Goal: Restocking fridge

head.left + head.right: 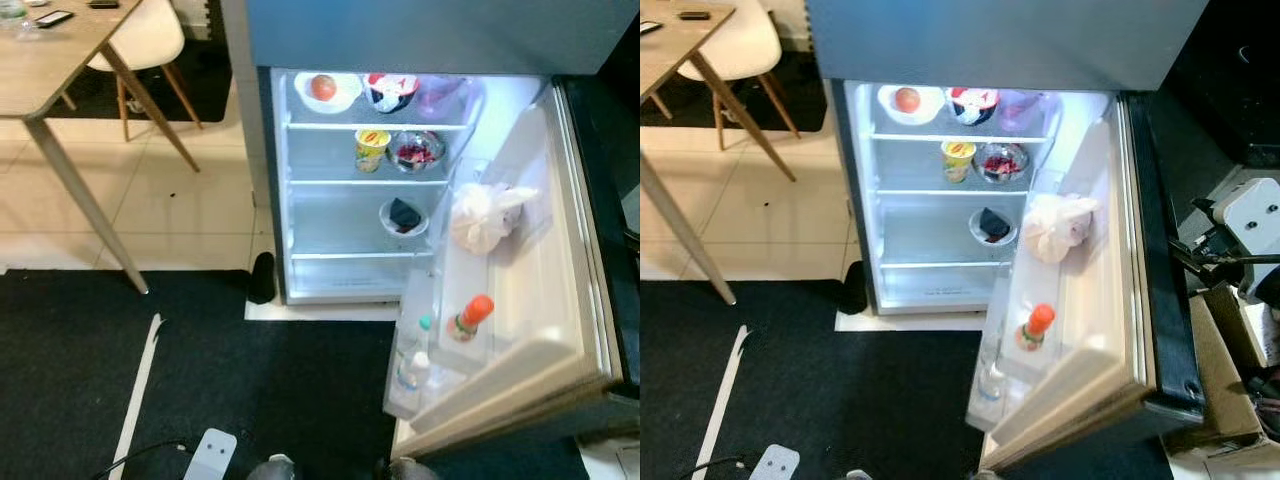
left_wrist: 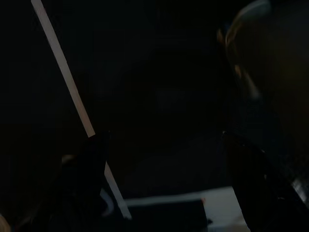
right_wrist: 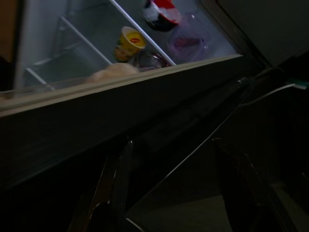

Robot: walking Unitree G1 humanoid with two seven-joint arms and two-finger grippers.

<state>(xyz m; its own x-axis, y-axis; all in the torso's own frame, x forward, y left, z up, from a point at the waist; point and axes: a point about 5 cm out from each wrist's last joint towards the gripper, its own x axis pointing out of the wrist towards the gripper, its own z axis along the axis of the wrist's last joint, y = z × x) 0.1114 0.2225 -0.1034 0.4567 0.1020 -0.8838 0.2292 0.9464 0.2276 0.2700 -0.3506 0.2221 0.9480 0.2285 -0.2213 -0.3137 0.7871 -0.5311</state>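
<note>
The fridge [image 1: 262, 190] stands open, its door [image 1: 560, 300] swung wide to the robot's right. On the top shelf sit a white bowl with an orange fruit [image 1: 326, 90], a red-and-white bowl [image 1: 389, 91] and a purple container [image 1: 441, 95]. The middle shelf carries a yellow cup [image 1: 371, 149] beside a glass bowl of red food [image 1: 416, 152]; a bowl with something dark [image 1: 404, 216] rests at the right edge of the lower shelf. In the door, a white bag [image 1: 483, 216] fills the upper rack, an orange-capped bottle [image 1: 470, 318] the lower one. The left hand [image 2: 164, 183] hangs released over dark carpet; the right hand [image 3: 174, 193], fingers spread and empty, hovers near the door's outer edge
</note>
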